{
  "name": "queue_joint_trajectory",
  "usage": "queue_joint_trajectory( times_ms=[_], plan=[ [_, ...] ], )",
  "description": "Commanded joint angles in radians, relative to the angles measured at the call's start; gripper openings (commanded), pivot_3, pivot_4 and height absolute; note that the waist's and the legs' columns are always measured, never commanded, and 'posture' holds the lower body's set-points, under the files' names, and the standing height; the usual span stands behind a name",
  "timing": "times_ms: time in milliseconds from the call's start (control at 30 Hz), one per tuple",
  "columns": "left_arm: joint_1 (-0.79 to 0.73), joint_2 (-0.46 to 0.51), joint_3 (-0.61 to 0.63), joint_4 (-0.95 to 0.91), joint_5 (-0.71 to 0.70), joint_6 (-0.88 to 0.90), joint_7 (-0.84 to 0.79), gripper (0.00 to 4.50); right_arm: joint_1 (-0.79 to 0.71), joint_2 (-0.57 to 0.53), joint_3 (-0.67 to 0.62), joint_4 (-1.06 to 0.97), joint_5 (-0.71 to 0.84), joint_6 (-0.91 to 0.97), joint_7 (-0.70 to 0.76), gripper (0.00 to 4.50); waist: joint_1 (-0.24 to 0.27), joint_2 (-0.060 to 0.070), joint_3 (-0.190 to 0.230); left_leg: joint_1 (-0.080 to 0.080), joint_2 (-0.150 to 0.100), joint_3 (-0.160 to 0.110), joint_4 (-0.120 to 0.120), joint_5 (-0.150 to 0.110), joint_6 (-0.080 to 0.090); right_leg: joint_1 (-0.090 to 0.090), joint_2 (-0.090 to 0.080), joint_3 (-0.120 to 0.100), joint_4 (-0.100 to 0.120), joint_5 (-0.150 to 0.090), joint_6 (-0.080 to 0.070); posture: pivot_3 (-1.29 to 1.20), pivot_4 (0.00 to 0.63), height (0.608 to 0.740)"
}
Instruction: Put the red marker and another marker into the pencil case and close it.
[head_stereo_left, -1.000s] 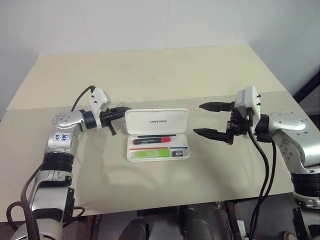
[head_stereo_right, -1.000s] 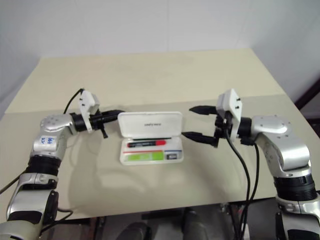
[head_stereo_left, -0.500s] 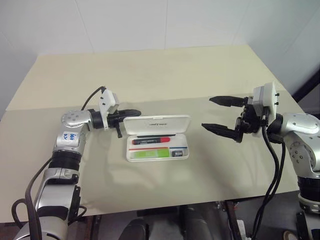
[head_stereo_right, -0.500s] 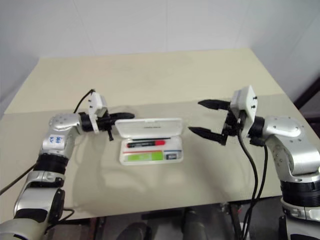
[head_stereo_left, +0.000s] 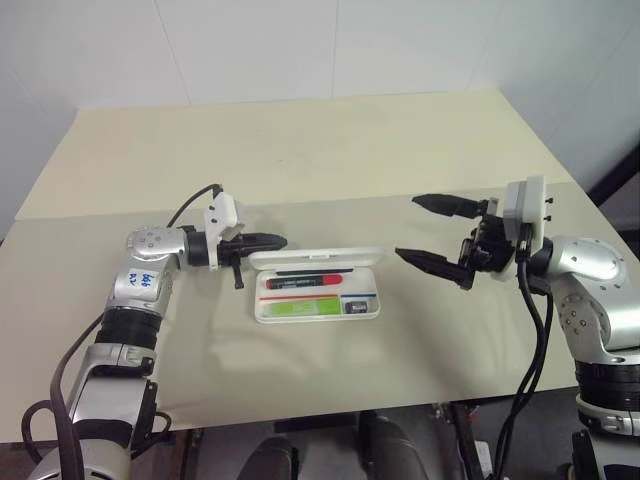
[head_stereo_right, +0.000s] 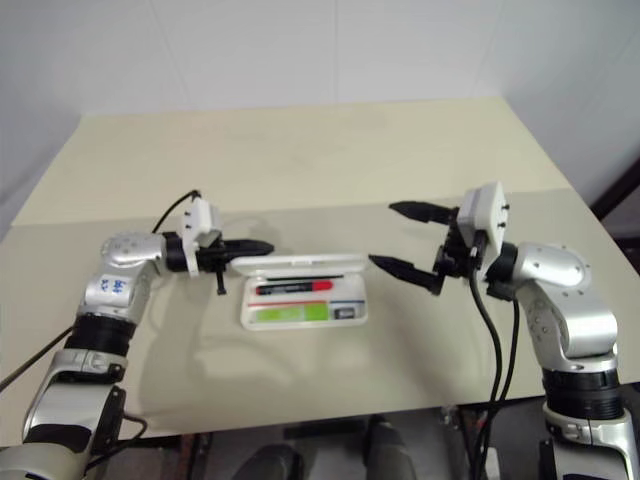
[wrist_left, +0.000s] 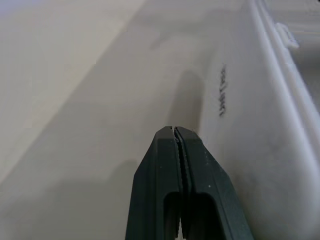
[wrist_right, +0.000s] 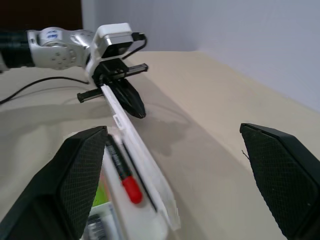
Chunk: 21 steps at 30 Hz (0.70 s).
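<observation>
A beige table (head_stereo_left: 330, 150) carries the white case (head_stereo_left: 317, 285) near its front middle. The case's lid (head_stereo_left: 318, 257) stands roughly upright at the tray's back edge, with the contents still uncovered. Inside the tray lie the red marker (head_stereo_left: 300, 282), along the back, and the green marker (head_stereo_left: 293, 308), in front of it, side by side and parallel.

The left gripper (head_stereo_left: 278, 241) is clenched, its two black fingers pressed together with nothing between them. Its tip sits at the lid's back left corner; in the left wrist view the tip is just beside the lid's outer face, and whether it touches cannot be told.

The right gripper (head_stereo_left: 432, 231) hangs above the table to the right of the case, apart from it, its fingers spread wide and empty, pointing toward the case.
</observation>
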Motion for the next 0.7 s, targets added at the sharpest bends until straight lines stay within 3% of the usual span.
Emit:
queue_joint_trajectory(
  times_ms=[33, 433, 700],
  plan=[
    [0.017, 0.018, -0.025, -0.072, 0.007, 0.007, -0.022, 0.02, -0.005, -0.008, -0.001, -0.016, 0.027, -0.007, 0.03, 4.5, 0.0, 0.0, 0.0, 0.0, 0.0, 0.0, 0.0, 0.0, 0.0, 0.0, 0.0, 0.0, 0.0, 0.0, 0.0, 0.0, 0.15, 0.74],
    [0.076, 0.027, -0.124, -0.186, 0.034, 0.031, -0.054, 0.02, 0.009, -0.048, 0.014, -0.03, 0.071, 0.062, 0.111, 4.5, 0.004, 0.0, 0.0, 0.0, 0.0, 0.0, 0.0, 0.0, 0.0, 0.0, 0.0, 0.0, 0.0, 0.0, 0.0, 0.0, 0.15, 0.74],
    [0.069, 0.017, -0.175, -0.183, 0.078, 0.025, -0.042, 0.02, 0.018, -0.08, 0.041, 0.011, -0.002, 0.01, 0.161, 4.5, 0.003, 0.0, 0.0, 0.0, 0.0, 0.001, 0.002, 0.0, 0.0, 0.001, 0.0, 0.0, 0.0, 0.001, 0.0, 0.0, 0.15, 0.74]
  ],
)
